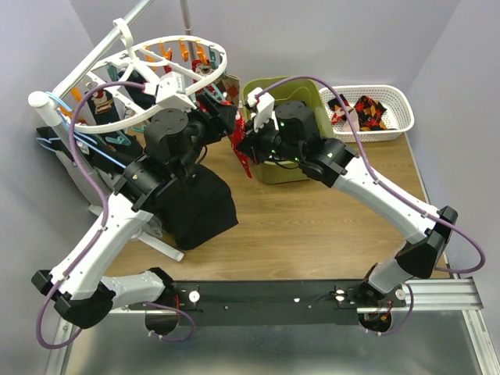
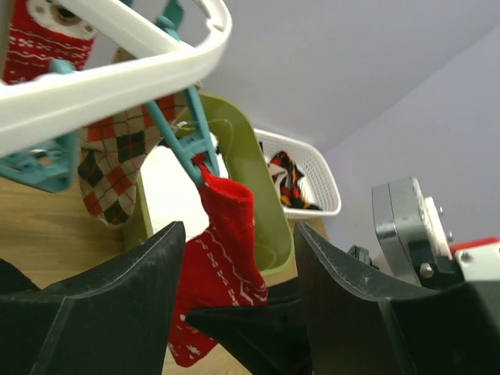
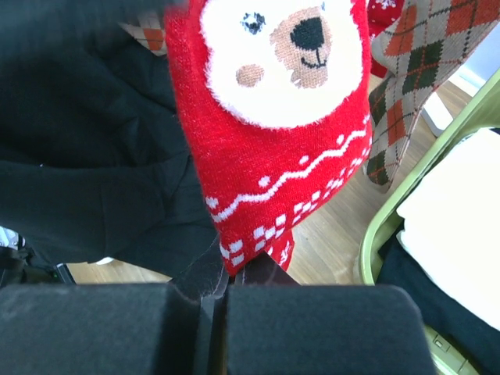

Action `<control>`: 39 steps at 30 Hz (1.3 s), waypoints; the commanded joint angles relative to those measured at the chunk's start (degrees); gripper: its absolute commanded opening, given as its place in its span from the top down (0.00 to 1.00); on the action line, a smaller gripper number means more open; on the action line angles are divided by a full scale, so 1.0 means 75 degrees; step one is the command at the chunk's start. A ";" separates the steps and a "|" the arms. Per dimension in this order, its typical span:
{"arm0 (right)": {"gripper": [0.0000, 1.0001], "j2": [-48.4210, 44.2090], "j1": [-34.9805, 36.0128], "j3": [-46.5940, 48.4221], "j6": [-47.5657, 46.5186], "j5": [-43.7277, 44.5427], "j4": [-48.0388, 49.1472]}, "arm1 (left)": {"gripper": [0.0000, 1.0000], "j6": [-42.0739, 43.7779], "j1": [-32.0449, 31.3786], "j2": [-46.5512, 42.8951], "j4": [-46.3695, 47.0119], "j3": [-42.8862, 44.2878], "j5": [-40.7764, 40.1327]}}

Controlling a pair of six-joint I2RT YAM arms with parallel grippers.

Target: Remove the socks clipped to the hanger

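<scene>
Caution: right gripper (image 3: 225,287) pinches red sock (image 3: 273,156) below hanger (image 2: 117,74); left gripper (image 2: 238,230) spread. Pulling against closed teal clip (image 2: 183,148) could tip hanger.

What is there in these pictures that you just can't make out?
Right wrist view: the clip holding the red sock is cut off by the top edge; the right tool hides the sock's pinched tip.
Top view: socks in the white basket are too small to count.
Left wrist view: the hanger runs off the left edge, so its other socks are uncountable.
</scene>
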 commanded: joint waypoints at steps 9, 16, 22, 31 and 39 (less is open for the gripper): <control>0.99 -0.0515 0.0063 0.0063 -0.0315 -0.0300 -0.0467 | 0.27 -0.0795 0.0000 0.0099 0.0267 0.0178 -0.1177; 0.99 -0.0714 0.0075 -0.0007 -0.0397 -0.0324 -0.0502 | 0.29 -0.0830 0.0000 0.0640 0.0232 0.0718 -0.1621; 0.99 -0.0808 0.0075 -0.0065 -0.0350 -0.0464 -0.0526 | 0.48 -0.0619 0.0000 0.0898 0.0337 0.0777 -0.2336; 0.99 -0.1393 0.0075 -0.0920 -0.0256 0.0014 -0.0361 | 1.00 -0.0233 -0.0012 0.0781 0.0841 0.0496 -0.2607; 0.99 -0.2085 0.0052 -0.1846 -0.0233 0.2921 0.0260 | 1.00 0.0107 0.0000 0.0582 0.1063 0.0250 -0.2408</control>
